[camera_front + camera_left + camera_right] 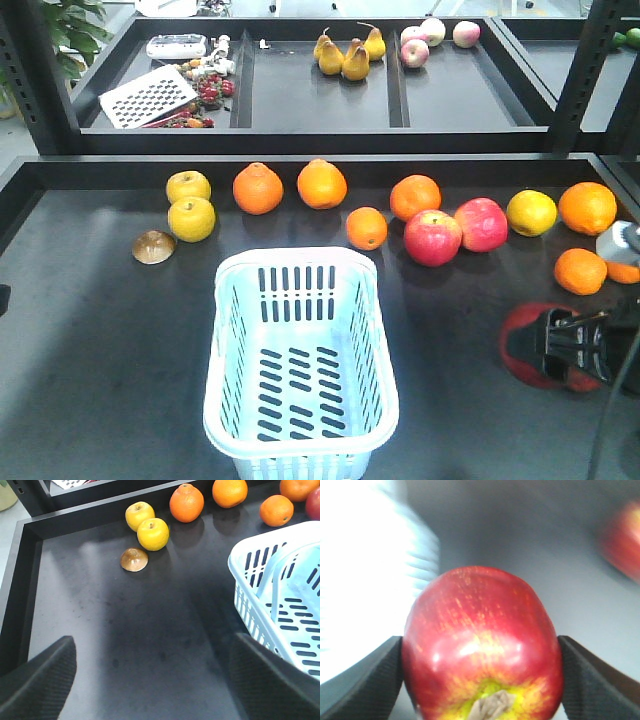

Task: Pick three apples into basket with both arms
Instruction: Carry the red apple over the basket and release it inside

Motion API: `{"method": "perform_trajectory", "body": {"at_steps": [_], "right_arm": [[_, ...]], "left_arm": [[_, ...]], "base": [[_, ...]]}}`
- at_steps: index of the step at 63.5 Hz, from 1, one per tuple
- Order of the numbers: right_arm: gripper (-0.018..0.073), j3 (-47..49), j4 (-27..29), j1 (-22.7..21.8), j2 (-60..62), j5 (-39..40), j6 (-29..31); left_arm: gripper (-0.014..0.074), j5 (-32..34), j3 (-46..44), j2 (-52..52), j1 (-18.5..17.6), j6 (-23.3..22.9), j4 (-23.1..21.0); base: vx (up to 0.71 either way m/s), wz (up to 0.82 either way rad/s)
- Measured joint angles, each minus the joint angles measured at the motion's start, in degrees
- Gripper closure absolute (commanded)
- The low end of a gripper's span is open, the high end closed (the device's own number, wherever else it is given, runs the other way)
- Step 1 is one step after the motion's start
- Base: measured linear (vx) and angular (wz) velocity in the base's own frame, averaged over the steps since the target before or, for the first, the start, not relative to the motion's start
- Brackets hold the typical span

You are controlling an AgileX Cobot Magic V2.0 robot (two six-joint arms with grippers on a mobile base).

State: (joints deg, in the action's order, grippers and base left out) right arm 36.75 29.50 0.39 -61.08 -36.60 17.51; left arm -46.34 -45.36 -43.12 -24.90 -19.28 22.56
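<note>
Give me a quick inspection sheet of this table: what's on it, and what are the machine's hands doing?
Surface: dark grey tabletop with raised black edges; no spills seen.
Job's things: pale blue slotted plastic basket, empty; dark red apple to its right, gripped; a yellow-flecked red apple and a pinker red apple sit in the fruit row.
Clutter: oranges, yellow apples, brown domed object.
Hands: right hand shut on the dark red apple; left hand open, holding nothing.
Cables: thin black cable beside the right hand.
Surroundings: rear shelf with yellow pears; green plant.
</note>
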Motion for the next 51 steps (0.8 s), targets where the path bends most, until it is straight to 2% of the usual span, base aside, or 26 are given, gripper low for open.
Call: {"method": "perform_trajectory", "body": {"at_steps": [8, 14, 22, 29, 34, 44, 51], "right_arm": [[0.0316, -0.07, 15.29, 0.0, 2.45, -3.06, 15.89], [0.0316, -0.08, 23.92, 0.0, 2.12, -5.63, 24.88], [0.0315, -0.19, 30.6, 0.0, 0.2, -7.6, 32.29], [0.0315, 1.53, 31.2, 0.67, -2.08, -8.77, 34.09], [0.0315, 3.85, 30.12, 3.57, -4.17, -8.27, 34.28], [0.0315, 8.49, 25.08, 15.16, -9.14, -2.93, 32.02], [0.0315, 12.31, 19.05, 22.34, -13.82, 2.2, 26.45]], "left_arm": [[0.0007, 0.0, 0.0, 0.0, 0.0, 0.0, 0.0], [0.0007, 0.0, 0.0, 0.0, 0.0, 0.0, 0.0], [0.0007, 0.0, 0.0, 0.0, 0.0, 0.0, 0.0], [0.0007, 0.0, 0.0, 0.0, 0.0, 0.0, 0.0], [0.0007, 0.0, 0.0, 0.0, 0.0, 0.0, 0.0], [0.0007, 0.0, 0.0, 0.0, 0.0, 0.0, 0.0], [0.0007, 0.0, 0.0, 0.0, 0.0, 0.0, 0.0]], "base": [[0.0, 0.0], [0.0, 0.0], [0.0, 0.0], [0.0, 0.0], [0.0, 0.0], [0.0, 0.0], [0.0, 0.0]]}}
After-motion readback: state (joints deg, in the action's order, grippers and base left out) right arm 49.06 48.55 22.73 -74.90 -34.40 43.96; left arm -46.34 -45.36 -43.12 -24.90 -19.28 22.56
